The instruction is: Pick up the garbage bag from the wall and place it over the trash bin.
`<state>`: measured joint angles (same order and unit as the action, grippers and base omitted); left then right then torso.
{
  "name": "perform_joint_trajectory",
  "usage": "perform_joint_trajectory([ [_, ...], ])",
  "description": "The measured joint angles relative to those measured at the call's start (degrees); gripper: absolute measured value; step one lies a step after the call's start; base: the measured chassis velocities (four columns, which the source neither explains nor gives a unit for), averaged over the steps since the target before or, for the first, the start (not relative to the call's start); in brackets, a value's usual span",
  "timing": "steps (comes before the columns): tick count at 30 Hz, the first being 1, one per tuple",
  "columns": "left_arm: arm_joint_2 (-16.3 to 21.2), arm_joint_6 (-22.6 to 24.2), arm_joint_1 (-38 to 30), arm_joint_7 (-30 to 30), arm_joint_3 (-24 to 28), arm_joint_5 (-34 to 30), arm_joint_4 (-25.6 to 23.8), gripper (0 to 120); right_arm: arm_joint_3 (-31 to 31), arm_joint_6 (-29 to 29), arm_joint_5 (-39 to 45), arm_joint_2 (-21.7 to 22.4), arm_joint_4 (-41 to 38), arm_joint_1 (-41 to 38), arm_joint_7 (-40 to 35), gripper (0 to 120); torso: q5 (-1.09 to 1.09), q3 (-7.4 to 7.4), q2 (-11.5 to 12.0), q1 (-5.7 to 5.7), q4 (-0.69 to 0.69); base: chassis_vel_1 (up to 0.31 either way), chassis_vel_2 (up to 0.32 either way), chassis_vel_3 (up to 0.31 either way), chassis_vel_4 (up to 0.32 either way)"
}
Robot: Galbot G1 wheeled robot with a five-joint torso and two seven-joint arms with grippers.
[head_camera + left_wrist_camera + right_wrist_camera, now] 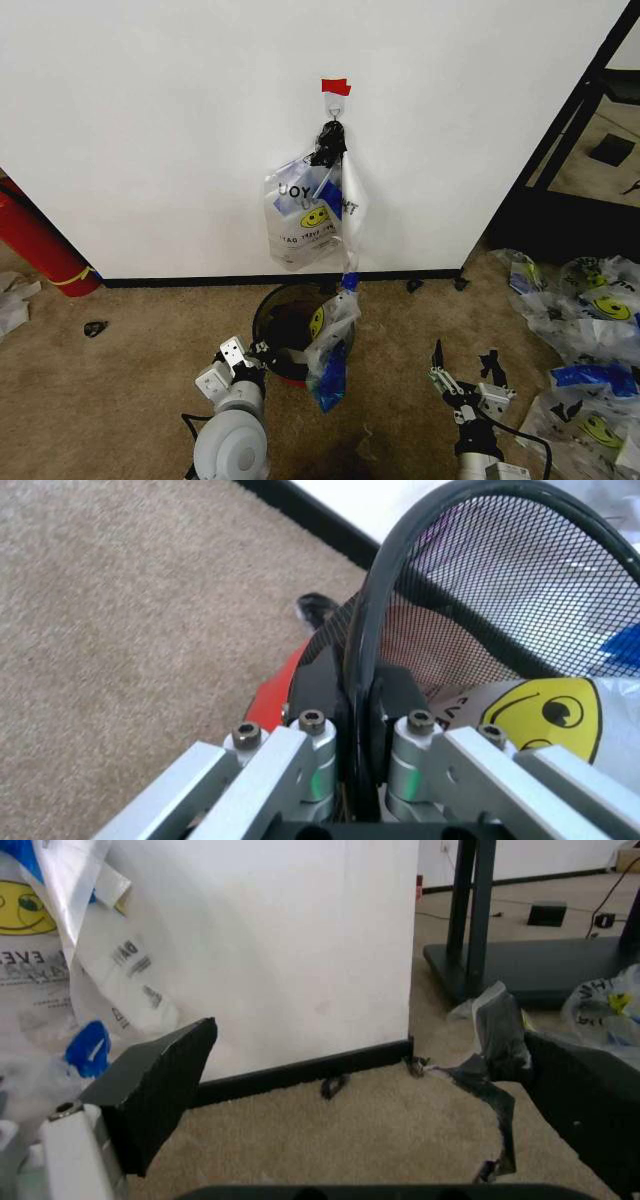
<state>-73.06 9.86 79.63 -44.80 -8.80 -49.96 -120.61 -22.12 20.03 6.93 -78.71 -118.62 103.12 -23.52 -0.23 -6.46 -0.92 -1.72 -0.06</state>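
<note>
On the white wall [150,130] the thick bunch of bags [305,215] hangs from the hook. Below, the garbage bag [332,345] drapes over the trash bin [275,325]. My left gripper [362,705] pinches the bin's rim, seen up close from my left wrist; my right gripper [370,1102] gapes empty.

Looks like a robot test room, not a home. Bare white wall [150,130] with black baseboard [200,281], a metal hook [335,110] marked by red tape [335,87]. Worn tan carpet [120,390] below the wall, scraps of black tape on it. Loose printed plastic bags [590,340] piled right of the wall. Black metal stand [480,915] past the wall's corner, red cylinder [35,245] at the wall's left end.
</note>
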Motion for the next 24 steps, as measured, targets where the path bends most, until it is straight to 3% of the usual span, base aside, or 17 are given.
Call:
perform_joint_trajectory([
  [6, -0.4, 1.9, -0.5, -1.8, -0.5, -2.1, 0.3, 3, 0.2, -0.1, -0.1, 0.0, -0.1, 0.0, 0.0, 100, 0.01, 0.0, 0.0, 0.0, 0.0, 0.0, 0.0, 0.0, 0.0],
  [19, 1.1, 5.5, -1.0, -2.5, -1.8, -2.7, -3.2, 48, 1.1, -1.9, 0.4, 0.2, -1.2, -0.1, -0.5, 100, 0.0, 0.0, 0.0, -0.01, 0.0, 0.0, 0.0, 0.0, 0.0],
  [24, 3.5, 6.2, -0.2, -1.2, -2.9, -1.0, -7.4, 67, 3.3, -8.8, 4.6, 2.1, -5.0, -0.2, -0.5, 100, -0.01, 0.0, 0.0, 0.0, -0.01, 0.0, 0.0, 0.0, 0.0],
])
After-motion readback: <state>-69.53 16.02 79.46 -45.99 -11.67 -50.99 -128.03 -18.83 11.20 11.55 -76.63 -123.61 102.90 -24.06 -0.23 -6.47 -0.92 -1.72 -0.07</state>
